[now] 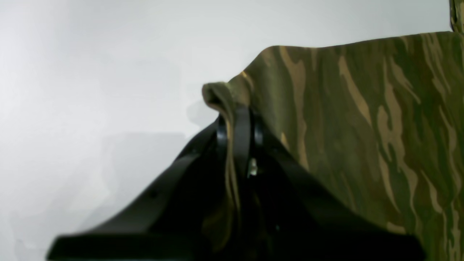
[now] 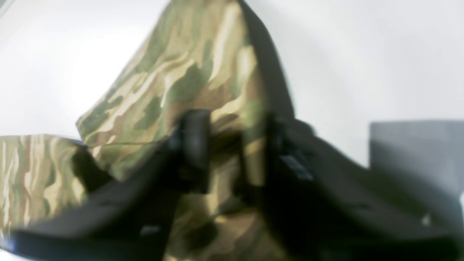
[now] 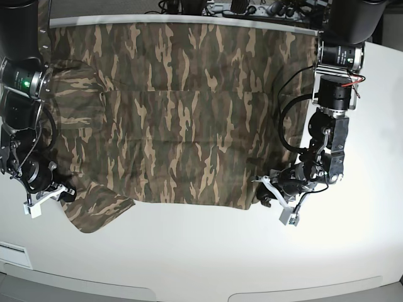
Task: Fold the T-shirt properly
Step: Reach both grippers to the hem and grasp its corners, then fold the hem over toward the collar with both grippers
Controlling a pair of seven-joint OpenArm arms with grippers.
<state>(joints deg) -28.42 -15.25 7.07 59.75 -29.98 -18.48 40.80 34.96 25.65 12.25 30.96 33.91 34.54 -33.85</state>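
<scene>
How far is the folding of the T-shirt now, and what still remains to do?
Done: the T-shirt lies spread nearly flat on the table, and no fold shows yet. In hand: the left gripper is shut on a bunched corner of cloth; the right gripper is still closing on cloth at the opposite near corner. Left: all the folds themselves.

Both arms are holding their grippers a little way above the table. Left gripper (image 1: pixel 237 123) is clamped tight on a pinch of the T-shirt (image 3: pixel 189 119) — right gripper (image 2: pixel 232 145) looks to be still closing on cloth, though that view's pretty blurry.
</scene>
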